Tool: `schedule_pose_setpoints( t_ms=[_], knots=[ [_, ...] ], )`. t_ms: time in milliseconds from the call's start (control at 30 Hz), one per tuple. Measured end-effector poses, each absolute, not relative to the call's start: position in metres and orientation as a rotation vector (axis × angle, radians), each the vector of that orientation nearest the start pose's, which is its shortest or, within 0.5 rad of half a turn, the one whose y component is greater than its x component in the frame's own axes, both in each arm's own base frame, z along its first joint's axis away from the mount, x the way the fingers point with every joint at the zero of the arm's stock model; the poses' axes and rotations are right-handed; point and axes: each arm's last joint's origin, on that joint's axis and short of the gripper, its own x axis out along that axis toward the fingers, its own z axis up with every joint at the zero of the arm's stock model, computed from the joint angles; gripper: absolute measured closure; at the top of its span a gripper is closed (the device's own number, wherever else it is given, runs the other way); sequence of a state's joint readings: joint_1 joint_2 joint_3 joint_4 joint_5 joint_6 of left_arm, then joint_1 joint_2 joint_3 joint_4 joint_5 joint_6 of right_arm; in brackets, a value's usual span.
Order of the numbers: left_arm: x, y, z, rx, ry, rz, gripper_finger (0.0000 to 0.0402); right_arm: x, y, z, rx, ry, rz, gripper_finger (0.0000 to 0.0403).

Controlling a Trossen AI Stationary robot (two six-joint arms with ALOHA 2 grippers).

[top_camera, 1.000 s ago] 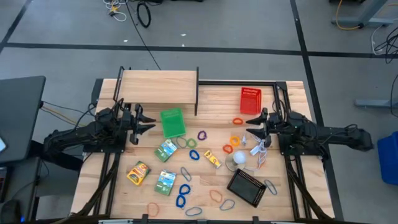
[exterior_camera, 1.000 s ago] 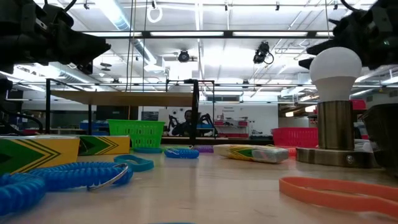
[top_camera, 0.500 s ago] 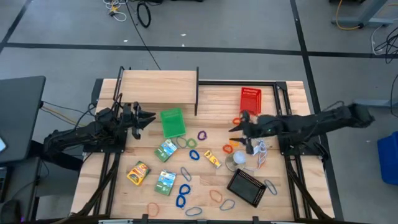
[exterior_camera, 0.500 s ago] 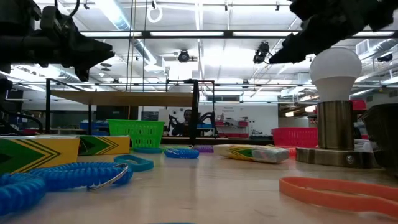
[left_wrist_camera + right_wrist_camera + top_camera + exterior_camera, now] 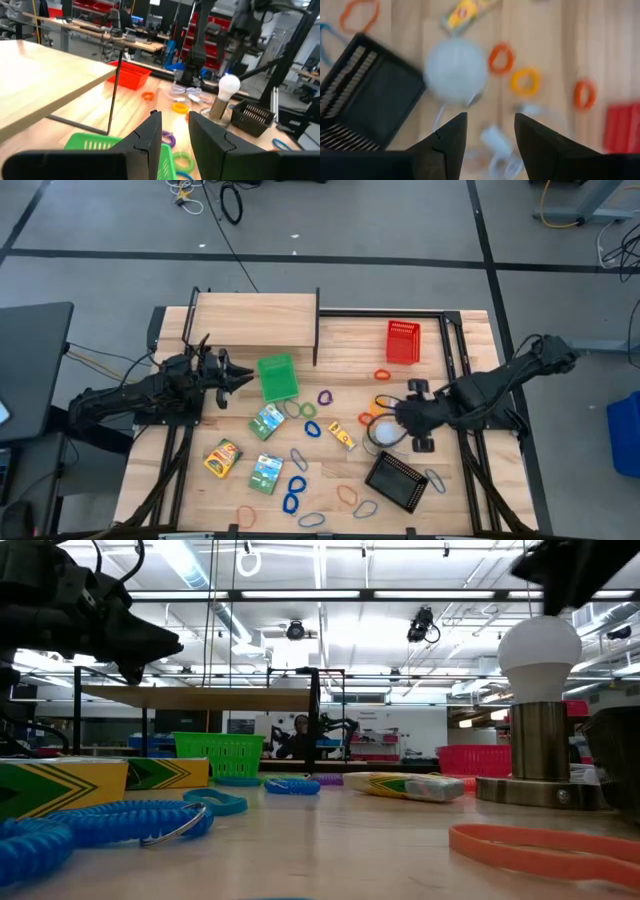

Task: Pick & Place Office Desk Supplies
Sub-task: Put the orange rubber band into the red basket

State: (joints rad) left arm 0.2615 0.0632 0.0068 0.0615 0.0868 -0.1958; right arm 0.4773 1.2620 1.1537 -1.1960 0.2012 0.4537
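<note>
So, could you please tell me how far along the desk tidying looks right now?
Nothing looks done: the green basket, red basket and black basket appear empty. Nothing is in hand: the right end effector hangs open above the white bulb, and the left end effector waits by the green basket. Left over: the coloured loops and packets across the table.

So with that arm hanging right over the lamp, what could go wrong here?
The right end effector, fingers open, hangs just above the white bulb lamp; coming lower it could knock the lamp over. The yellow loop and orange loop lie close by, so a grab might catch the lamp's cord instead.
</note>
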Motion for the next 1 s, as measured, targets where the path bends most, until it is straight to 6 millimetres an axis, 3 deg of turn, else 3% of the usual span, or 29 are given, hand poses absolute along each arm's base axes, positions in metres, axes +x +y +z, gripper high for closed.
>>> schedule_pose_setpoints(
  t_ms=[100,267,533,767,1000],
  knots=[
    [0.099,0.024,0.165,-0.179,-0.005,0.176,0.0298,0.183,0.105,0.287,0.054,1.39,-0.085,0.0229],
    [0.101,0.025,0.163,-0.158,0.027,0.187,0.0298,0.165,0.128,0.255,0.091,1.598,-0.092,0.0229],
    [0.103,0.025,0.161,-0.125,0.056,0.187,0.0298,0.151,0.157,0.208,0.002,1.579,-0.003,0.0229],
    [0.103,0.025,0.161,-0.115,0.058,0.187,0.0298,0.135,0.148,0.174,-0.175,1.582,-0.006,0.0229],
    [0.103,0.025,0.161,-0.114,0.058,0.186,0.0298,0.132,0.136,0.146,-0.216,1.562,0.053,0.0229]
  ],
)
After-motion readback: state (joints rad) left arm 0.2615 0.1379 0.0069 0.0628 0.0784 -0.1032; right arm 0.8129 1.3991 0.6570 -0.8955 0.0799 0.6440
